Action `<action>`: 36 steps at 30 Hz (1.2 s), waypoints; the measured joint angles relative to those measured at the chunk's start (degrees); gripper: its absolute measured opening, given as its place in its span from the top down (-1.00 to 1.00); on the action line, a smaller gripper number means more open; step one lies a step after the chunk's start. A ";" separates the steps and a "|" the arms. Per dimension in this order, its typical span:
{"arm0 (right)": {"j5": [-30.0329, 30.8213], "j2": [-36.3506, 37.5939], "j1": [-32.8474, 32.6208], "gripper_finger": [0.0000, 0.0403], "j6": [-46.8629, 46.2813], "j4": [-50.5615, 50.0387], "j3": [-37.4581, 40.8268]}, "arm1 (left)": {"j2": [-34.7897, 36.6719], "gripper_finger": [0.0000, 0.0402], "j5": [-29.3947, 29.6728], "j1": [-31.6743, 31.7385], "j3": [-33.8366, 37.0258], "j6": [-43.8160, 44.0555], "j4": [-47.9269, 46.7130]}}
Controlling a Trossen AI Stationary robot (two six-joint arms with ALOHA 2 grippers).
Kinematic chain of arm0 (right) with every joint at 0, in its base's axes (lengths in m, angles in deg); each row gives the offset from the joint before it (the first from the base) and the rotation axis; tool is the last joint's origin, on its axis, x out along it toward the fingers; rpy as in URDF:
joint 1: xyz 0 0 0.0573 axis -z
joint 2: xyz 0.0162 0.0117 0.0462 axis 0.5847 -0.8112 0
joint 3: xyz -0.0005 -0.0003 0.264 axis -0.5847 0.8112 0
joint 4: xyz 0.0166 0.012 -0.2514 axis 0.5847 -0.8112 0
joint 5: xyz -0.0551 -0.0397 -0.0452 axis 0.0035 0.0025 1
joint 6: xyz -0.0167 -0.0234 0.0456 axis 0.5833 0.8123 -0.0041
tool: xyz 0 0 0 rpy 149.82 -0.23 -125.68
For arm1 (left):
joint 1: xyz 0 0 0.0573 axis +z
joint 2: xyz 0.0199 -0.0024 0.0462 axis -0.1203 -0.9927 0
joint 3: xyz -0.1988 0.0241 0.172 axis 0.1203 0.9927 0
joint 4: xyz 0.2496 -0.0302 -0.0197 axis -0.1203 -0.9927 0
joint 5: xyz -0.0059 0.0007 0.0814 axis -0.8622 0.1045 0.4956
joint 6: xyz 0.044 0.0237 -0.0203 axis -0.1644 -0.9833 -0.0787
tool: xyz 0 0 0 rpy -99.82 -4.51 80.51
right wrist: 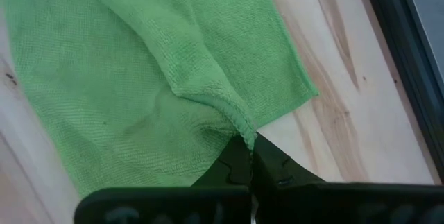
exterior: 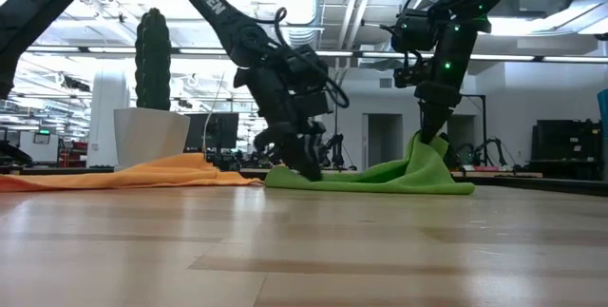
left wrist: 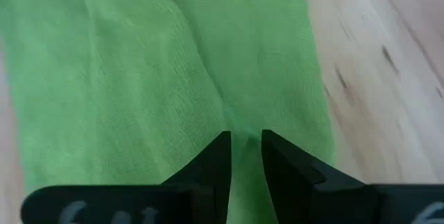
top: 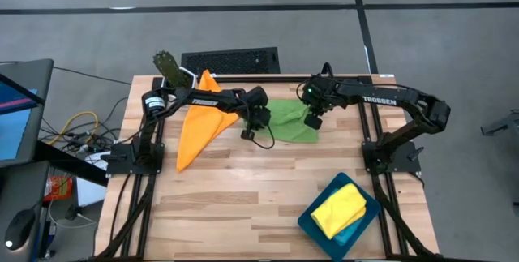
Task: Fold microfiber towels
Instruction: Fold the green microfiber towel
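While you work across the table (top: pixel 268 213) from left to right, start with the orange towel (top: pixel 199 128): it lies unfolded at the back left, a long wedge running from near the back edge toward the front left, and nobody is touching it.

Next comes your left gripper (top: pixel 256 118), down at the left edge of the green towel (top: pixel 293 122). Its fingers (left wrist: pixel 218 161) stand slightly apart over the green cloth, so don't treat that as a pinch yet. The green towel sits at the back centre, its long side running left to right.

Your right gripper (top: pixel 312 120) is clenched on a corner of the same towel, with that corner lifted into a peak. Once both grippers hold the towel, keep both hands level and move them together, so the raised edge lands square on the far edge without dragging the cloth.

Farther right, at the front, the yellow towel (top: pixel 340 208) rests folded on the teal tray (top: pixel 366 217), lying diagonally.
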 joint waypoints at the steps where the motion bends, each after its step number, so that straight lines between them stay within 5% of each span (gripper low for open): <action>1: 0.00 0.01 0.00 0.94 0.03 0.05 0.00 | 0.00 0.63 -0.19 -0.01 0.04 -0.30 -0.56; 15: 0.02 0.01 0.00 0.94 0.14 1.06 0.00 | 0.00 0.65 2.60 -0.18 0.05 -2.47 0.39; 22: 0.04 0.01 0.00 0.94 0.14 1.06 0.00 | 0.00 0.96 5.18 -0.27 0.05 0.01 0.42; 27: 0.06 -0.01 0.00 0.94 0.15 1.05 0.00 | 0.02 0.99 6.17 -0.42 -1.16 3.05 -0.58; 36: 0.07 0.01 0.00 0.94 0.15 1.04 0.00 | 0.13 1.00 2.28 -0.67 -10.95 14.16 -15.48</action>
